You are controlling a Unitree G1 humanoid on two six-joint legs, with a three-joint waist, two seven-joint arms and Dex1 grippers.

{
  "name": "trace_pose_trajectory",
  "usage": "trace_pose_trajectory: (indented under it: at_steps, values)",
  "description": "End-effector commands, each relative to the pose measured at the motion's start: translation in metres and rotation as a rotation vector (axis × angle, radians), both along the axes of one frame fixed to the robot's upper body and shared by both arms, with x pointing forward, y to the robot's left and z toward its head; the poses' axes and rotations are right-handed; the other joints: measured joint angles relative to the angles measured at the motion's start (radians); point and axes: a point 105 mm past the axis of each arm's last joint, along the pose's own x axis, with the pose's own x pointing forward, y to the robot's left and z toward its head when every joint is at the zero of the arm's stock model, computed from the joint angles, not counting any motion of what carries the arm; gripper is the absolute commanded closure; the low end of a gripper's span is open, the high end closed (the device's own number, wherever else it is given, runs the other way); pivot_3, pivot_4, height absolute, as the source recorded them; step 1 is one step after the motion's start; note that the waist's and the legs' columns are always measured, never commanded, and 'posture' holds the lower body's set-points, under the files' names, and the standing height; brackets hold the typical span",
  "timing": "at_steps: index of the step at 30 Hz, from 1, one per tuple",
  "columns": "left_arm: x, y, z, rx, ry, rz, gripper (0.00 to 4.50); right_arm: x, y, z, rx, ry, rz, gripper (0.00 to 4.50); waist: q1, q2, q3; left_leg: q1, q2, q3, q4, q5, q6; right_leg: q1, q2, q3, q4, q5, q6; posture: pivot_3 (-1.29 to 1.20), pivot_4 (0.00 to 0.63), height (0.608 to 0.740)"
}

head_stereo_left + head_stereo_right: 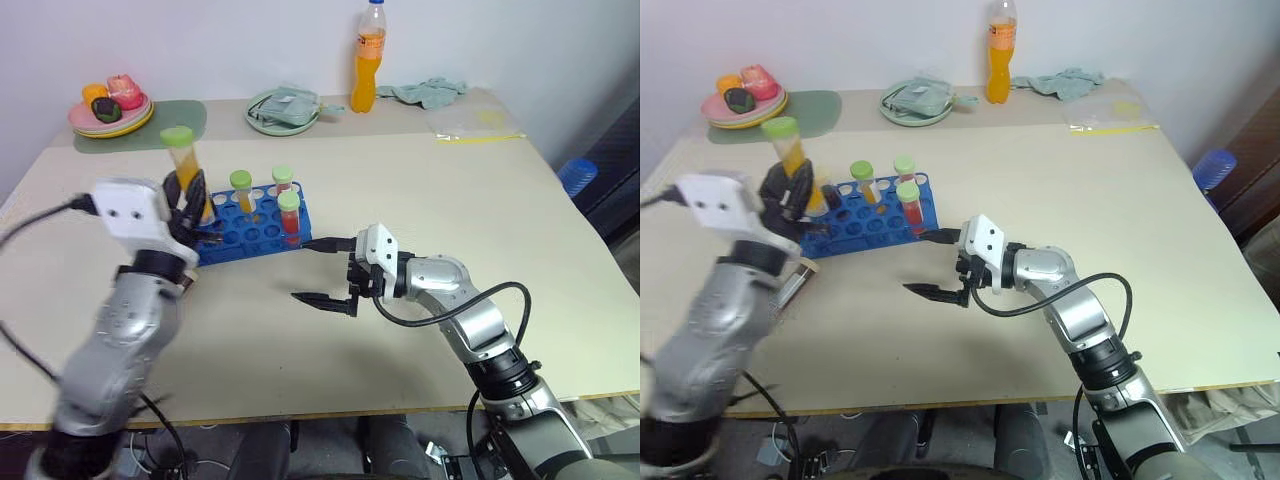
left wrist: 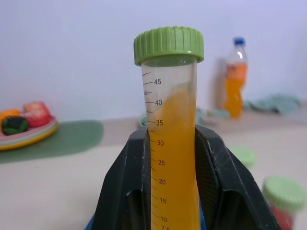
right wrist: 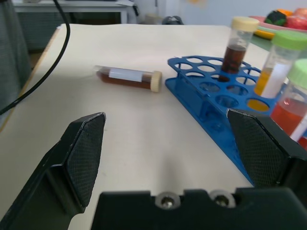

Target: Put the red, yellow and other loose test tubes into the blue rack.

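Beige counter [image 1: 430, 190], white wall behind. Blue rack [image 1: 250, 228] as landmark. My left end effector [image 1: 187, 205] clenches the yellow tube [image 1: 183, 160] upright, just above the rack's left end. Right end effector [image 1: 325, 270] gapes empty right of the rack. Brown tube [image 3: 128, 77] lies loose beside the rack. Risk: a tilted descent could catch a hole's rim and shove the rack.

The pale counter [image 1: 420, 200] carries a blue rack [image 1: 250, 231] near its left side; a brown tube [image 3: 128, 77] lies flat beside the rack; along the far edge stand an orange bottle [image 1: 368, 58], a fruit plate [image 1: 110, 116], a green plate [image 1: 283, 110], a cloth [image 1: 430, 92].
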Motion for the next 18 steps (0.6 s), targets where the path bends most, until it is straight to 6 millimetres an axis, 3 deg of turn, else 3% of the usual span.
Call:
trace_pose_trajectory:
  at_steps: [1, 6, 18]
  values:
    - [-0.001, -0.006, -0.002, 0.098, -0.140, 0.054, 3.76, -0.001, 0.000, 0.006, 0.030, -0.016, -0.022, 0.00, -0.003, 0.000, 0.000, 0.000, 0.000, 0.000, 0.000, 0.000, 0.000, 0.000, 0.000, 0.000, 0.000, 0.000, 0.000, 0.00, 0.150, 0.740]
    - [0.012, -0.017, -0.030, 0.094, -0.165, 0.050, 3.76, 0.001, -0.002, 0.005, 0.039, -0.016, -0.055, 0.00, -0.008, 0.001, 0.000, 0.000, 0.000, -0.001, 0.000, 0.000, 0.000, -0.001, 0.000, 0.000, 0.001, 0.000, 0.000, 0.00, 0.150, 0.740]
    - [0.030, -0.028, -0.057, 0.108, -0.134, 0.032, 3.76, 0.004, -0.008, 0.005, 0.040, -0.020, -0.090, 0.00, -0.009, 0.000, 0.000, 0.000, 0.000, -0.002, 0.001, 0.000, 0.000, -0.001, 0.000, -0.001, 0.002, 0.000, 0.001, 0.00, 0.150, 0.740]
